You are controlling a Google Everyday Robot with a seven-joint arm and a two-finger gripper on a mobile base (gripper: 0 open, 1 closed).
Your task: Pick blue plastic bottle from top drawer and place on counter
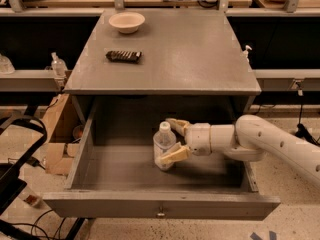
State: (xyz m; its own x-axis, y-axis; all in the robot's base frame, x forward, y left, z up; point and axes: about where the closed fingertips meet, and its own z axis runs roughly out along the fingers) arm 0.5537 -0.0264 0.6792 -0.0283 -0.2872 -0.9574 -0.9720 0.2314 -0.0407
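The blue plastic bottle (163, 145) stands upright in the middle of the open top drawer (125, 166), white cap up. My gripper (171, 141) reaches in from the right, open, with its tan fingers on either side of the bottle: one finger (178, 124) is behind the bottle's neck and the other finger (173, 155) is in front of its lower body. I cannot tell whether they touch it. The grey counter (185, 49) lies above the drawer.
On the counter stand a white bowl (126, 21) at the back left and a dark wrapped snack bar (123, 56) in front of it. A small pump-top bottle (58, 64) stands on the left shelf. A cardboard box (57, 134) sits left of the drawer.
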